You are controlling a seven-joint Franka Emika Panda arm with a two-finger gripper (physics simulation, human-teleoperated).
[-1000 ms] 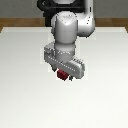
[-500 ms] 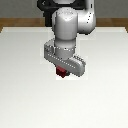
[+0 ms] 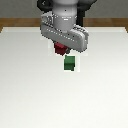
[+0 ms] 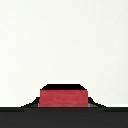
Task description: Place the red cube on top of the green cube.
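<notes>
My gripper [image 3: 60, 49] is shut on the red cube [image 3: 60, 48] and holds it above the white table. In the wrist view the red cube [image 4: 63, 96] sits between the dark jaws of my gripper [image 4: 63, 101], which are only partly in view. The green cube [image 3: 69, 63] rests on the table, just below the red cube and a little toward the exterior view's right. The two cubes are apart. The green cube does not show in the wrist view.
The white table [image 3: 30, 95] spreads around the cubes, with a wooden floor strip [image 3: 15, 22] beyond its far edge. The arm's body [image 3: 65, 25] hangs over the table's far middle.
The gripper has risen with the red cube in it. The green cube, hidden in the earlier frames, now shows below it.
</notes>
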